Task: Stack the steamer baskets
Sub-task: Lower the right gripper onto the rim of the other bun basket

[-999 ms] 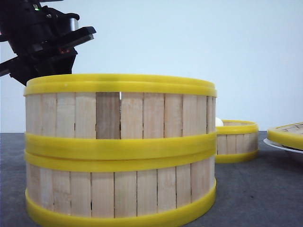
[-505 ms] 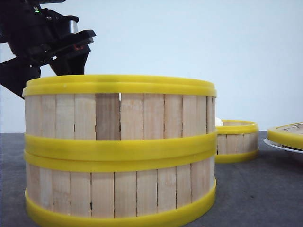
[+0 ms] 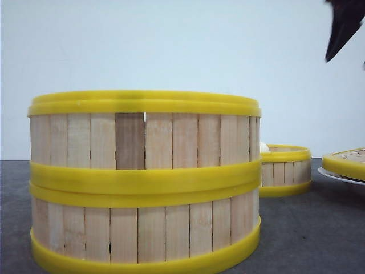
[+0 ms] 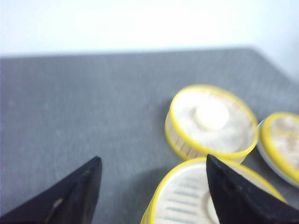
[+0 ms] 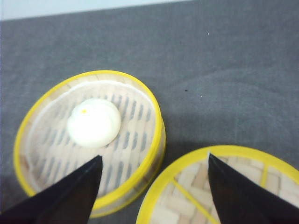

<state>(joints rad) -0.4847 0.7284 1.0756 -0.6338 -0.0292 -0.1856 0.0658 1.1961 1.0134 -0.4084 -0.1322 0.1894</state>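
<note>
Stacked baskets (image 3: 145, 180) hide most of the third basket (image 3: 285, 170); lid (image 3: 345, 162) cropped

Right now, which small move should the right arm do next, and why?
Probably lower the open right gripper toward the separate basket holding a white bun and grasp its rim. Two baskets are already stacked, and this third one stands apart.

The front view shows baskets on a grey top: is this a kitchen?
Probably a test bench, not a kitchen: a bare grey table, a blank white wall, and only steamer baskets, a lid and a plate, with white buns in two of the baskets.
</note>
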